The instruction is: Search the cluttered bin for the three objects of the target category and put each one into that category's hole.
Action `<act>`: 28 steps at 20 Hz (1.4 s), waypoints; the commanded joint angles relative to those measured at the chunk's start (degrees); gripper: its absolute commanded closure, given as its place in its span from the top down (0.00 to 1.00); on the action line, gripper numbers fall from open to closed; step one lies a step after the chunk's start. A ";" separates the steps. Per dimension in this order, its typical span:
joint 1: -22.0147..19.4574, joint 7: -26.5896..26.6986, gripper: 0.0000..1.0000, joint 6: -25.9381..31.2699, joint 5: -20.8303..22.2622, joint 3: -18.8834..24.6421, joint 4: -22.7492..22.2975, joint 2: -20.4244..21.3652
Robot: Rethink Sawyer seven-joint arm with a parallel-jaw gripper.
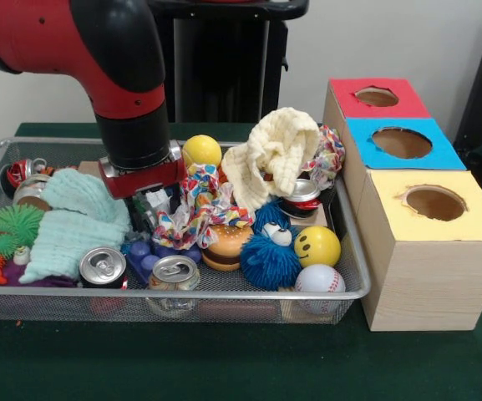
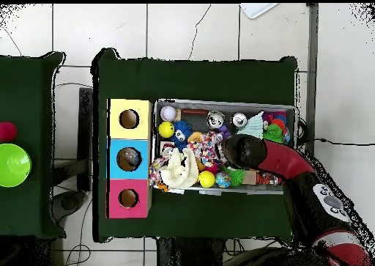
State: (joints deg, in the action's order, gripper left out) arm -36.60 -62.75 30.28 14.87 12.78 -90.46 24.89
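Observation:
The wire mesh bin lies on the green table, full of toys; it also shows in the overhead view. No clear plastic bottle with a blue label shows plainly; any are hidden under the clutter or behind the arm. My gripper reaches down into the bin's middle, between the mint cloth and the patterned cloth. Clutter hides its tip. In the overhead view the arm's black wrist covers it. The box beside the bin has a red hole, a blue hole and a yellow hole.
Silver cans lie at the bin's near edge, another under the cream cloth. A blue fuzzy toy, smiley ball, baseball and burger toy fill the right part. A green bowl sits on a side table.

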 commanded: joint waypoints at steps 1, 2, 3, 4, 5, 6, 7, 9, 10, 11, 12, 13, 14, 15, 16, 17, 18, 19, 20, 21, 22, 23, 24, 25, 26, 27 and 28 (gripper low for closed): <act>2.96 -9.06 1.00 6.59 -0.01 -2.88 0.77 -4.18; 3.38 -9.38 1.00 7.09 -0.13 -3.48 0.98 -4.40; 3.69 -9.75 1.00 7.25 -0.27 -3.98 1.02 -4.55; 4.12 -9.92 1.00 7.36 -0.23 -4.55 1.22 -4.59; 4.34 -9.97 1.00 7.01 -0.10 -4.96 0.83 -4.53; 4.67 -9.84 1.00 6.93 0.13 -5.44 0.91 -4.54; 5.24 -9.76 1.00 7.29 0.25 -5.95 1.53 -4.64; 5.63 -9.63 1.00 7.32 0.06 -6.43 1.54 -4.61; 5.65 -9.46 1.00 7.35 -0.07 -6.46 1.41 -4.59; 5.65 -9.37 1.00 7.21 -0.35 -6.48 1.36 -4.79; 5.61 -9.48 1.00 7.18 -0.62 -6.51 1.25 -4.87; 5.43 -9.64 1.00 7.21 -1.11 -6.36 1.02 -5.04; 5.03 -9.72 1.00 7.18 -1.82 -5.97 0.58 -5.14; 4.49 -9.86 1.00 7.22 -2.80 -5.28 0.11 -5.31; 3.77 -10.10 1.00 6.96 -3.91 -4.43 -0.75 -5.34; 2.61 -10.51 1.00 6.36 -5.56 -2.98 -1.97 -5.52; 1.45 -10.91 1.00 5.76 -7.22 -1.54 -3.18 -5.70; 0.43 -11.47 1.00 5.34 -9.13 -0.09 -4.54 -5.88; -0.73 -12.02 1.00 4.88 -11.14 1.39 -6.12 -5.97; -1.77 -12.25 1.00 4.55 -12.97 2.87 -7.43 -6.15; -2.82 -12.19 1.00 4.12 -14.55 4.32 -8.78 -6.30; -3.77 -11.94 1.00 3.32 -15.79 5.83 -9.78 -6.64; -4.70 -11.78 1.00 2.91 -17.13 7.16 -10.82 -7.00; -5.67 -11.72 1.00 2.39 -18.57 8.48 -11.69 -7.56; -6.33 -11.66 1.00 1.78 -19.72 9.43 -12.51 -7.87; -6.88 -11.41 1.00 1.83 -20.71 10.29 -13.04 -8.19; -7.25 -11.15 1.00 1.59 -21.36 11.05 -13.56 -8.28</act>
State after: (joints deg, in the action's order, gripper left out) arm -41.60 -62.73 30.23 -0.47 13.98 -94.68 22.06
